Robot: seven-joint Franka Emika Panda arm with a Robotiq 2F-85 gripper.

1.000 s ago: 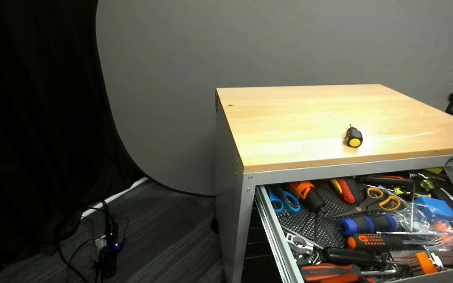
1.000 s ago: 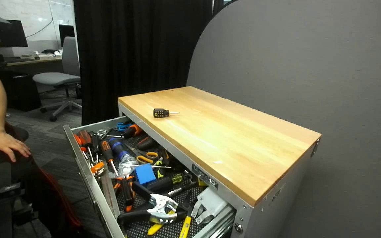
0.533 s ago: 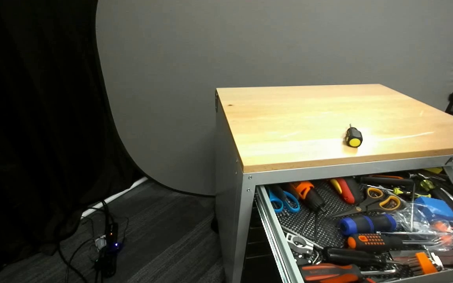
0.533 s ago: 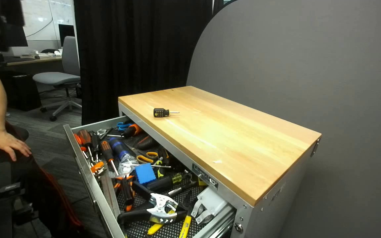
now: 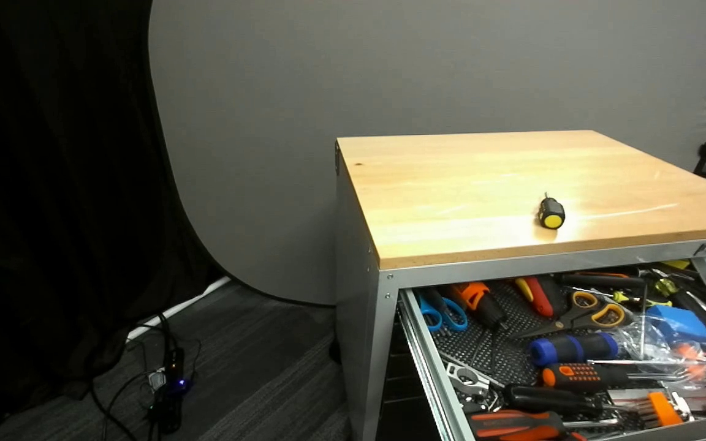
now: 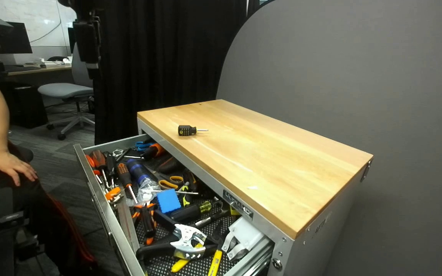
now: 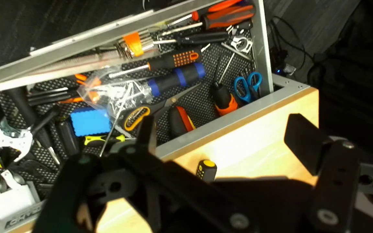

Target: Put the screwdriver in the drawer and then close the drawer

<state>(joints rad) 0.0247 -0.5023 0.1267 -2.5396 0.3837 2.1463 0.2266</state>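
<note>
The screwdriver (image 5: 551, 214), stubby, black and yellow, lies on its side on a wooden top (image 5: 482, 177), near the front edge of a grey cabinet (image 5: 356, 275); its shaft (image 6: 202, 130) points away from that edge. Below the edge, the drawer (image 6: 109, 218) stands pulled out and crowded; a blue block (image 6: 168, 200) and a clamp (image 6: 188, 237) stand out.

In the wrist view the gripper (image 7: 223, 133) has its fingers (image 7: 301, 142) spread wide, holding nothing; the handle (image 7: 206, 170) shows between them, partly hidden. In an exterior view the gripper (image 6: 93, 72) has just come in: half a second ago only a dark shape showed at the far left. Now it hangs high, well apart from the screwdriver, which has not moved.

So this looks like the start of the approach; grasping, placing and closing all seem yet to come. With the drawer out, the carry should be short. A person's hand (image 6: 10, 168) rests at far left.
</note>
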